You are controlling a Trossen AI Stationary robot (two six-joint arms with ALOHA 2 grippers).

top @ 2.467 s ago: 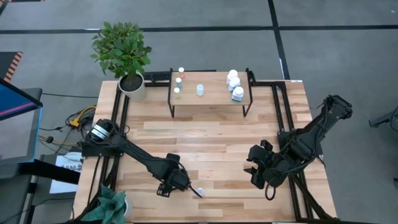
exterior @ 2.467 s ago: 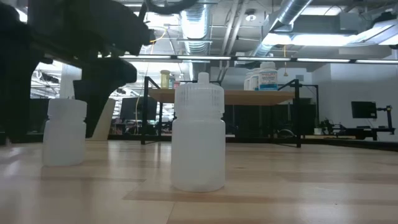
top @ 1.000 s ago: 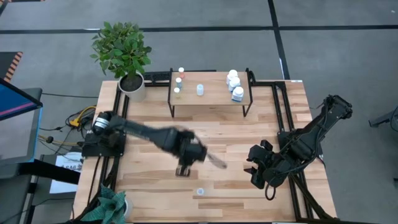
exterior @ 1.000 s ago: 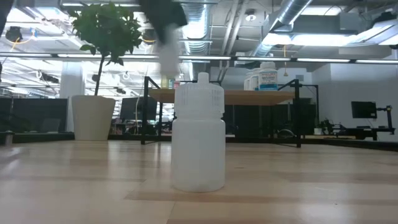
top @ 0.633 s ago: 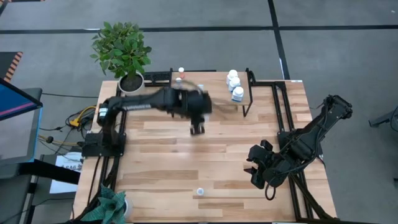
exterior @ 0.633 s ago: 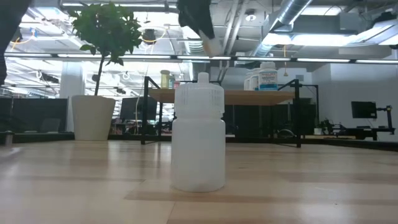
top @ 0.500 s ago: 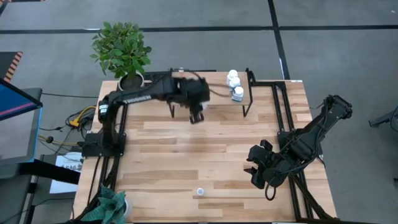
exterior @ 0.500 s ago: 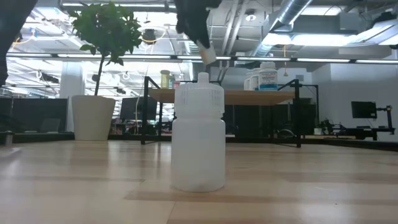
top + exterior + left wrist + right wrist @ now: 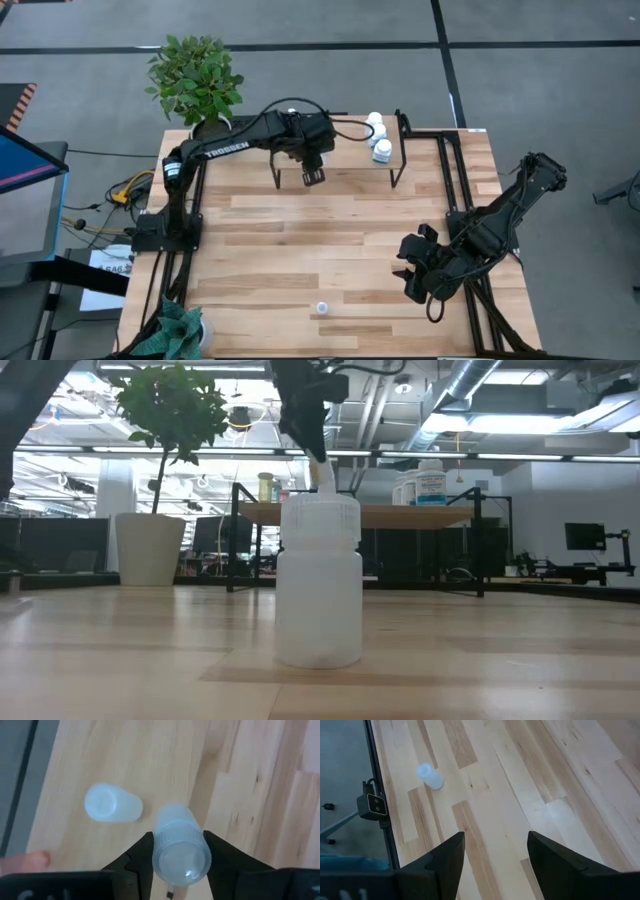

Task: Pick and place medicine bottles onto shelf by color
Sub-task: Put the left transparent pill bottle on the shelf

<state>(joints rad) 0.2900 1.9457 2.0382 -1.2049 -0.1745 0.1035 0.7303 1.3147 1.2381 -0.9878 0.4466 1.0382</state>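
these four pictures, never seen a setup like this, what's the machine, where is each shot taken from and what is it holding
It is a robot with two dark arms at a wooden table. One picture looks straight down from above, one looks level across the tabletop, and two come from cameras on the arms' wrists.

The left gripper is shut on a pale-blue bottle, held above the small shelf at the table's far edge. Three white bottles stand on the shelf, and another pale-blue bottle shows close beside the held one.

The right gripper waits open and empty over the near right of the table. One translucent bottle stands alone near the front edge.
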